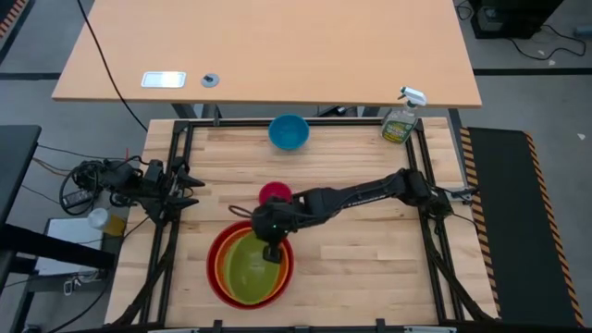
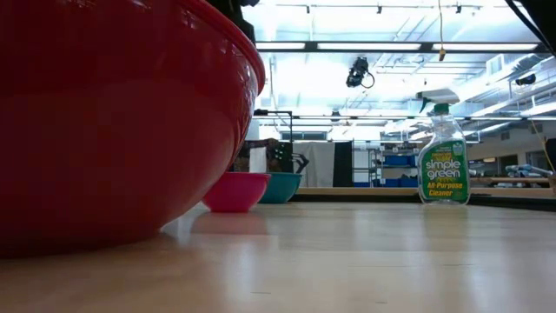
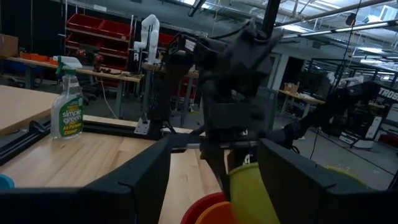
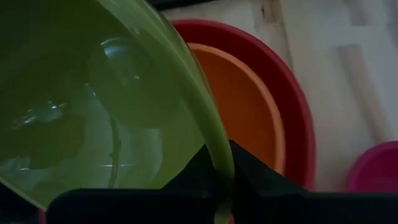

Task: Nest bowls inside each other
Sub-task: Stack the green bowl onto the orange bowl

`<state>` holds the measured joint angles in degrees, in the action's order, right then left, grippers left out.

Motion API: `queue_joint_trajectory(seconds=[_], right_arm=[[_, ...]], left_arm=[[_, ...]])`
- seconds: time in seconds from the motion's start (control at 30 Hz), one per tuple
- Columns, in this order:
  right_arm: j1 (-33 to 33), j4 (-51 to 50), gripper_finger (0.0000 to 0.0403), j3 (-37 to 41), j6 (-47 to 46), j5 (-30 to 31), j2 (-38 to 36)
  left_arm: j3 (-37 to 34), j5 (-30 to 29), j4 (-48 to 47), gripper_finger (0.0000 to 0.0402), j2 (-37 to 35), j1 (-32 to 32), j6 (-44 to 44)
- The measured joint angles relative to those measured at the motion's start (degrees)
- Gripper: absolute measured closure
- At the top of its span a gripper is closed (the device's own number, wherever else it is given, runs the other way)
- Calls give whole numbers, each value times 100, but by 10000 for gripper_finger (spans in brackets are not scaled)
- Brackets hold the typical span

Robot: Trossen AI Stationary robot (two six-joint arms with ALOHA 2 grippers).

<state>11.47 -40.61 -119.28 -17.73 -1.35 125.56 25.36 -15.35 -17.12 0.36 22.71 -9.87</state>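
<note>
Big red bowl [image 1: 215, 268] at 6 o'clock, orange bowl [image 1: 222, 264] inside, lime green bowl [image 1: 252, 271] in that, glossy and see-through-ish at the rim. Small magenta-pink bowl [image 1: 274, 193] just off toward 12, plain. Blue bowl [image 1: 289, 131] at 12 o'clock, more teal from table height. Spray bottle [image 1: 400, 120] at 2 o'clock: pale green liquid, white trigger, green-and-yellow label. Light wood butcher-block table [image 1: 370, 259], striped planks, black frame. Black arms, black right gripper [image 1: 273, 252].

The spray bottle [image 2: 443, 156] label reads "simple green All-Purpose Cleaner".
</note>
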Motion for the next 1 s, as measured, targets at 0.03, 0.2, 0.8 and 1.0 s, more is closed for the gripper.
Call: queue_joint_trajectory(seconds=[0.03,0.2,0.8,1.0], right_arm=[[36,-69,371,0,125,133,0],[89,-288,371,0,443,414,0],[-306,280,234,557,394,-383,-4],[-397,177,164,323,266,-610,-17]], left_arm=[[0,0,0,159,0,-1,0],[0,0,-2,159,0,-1,0],[2,0,-79,159,0,-1,22],[2,0,-79,159,0,-1,22]])
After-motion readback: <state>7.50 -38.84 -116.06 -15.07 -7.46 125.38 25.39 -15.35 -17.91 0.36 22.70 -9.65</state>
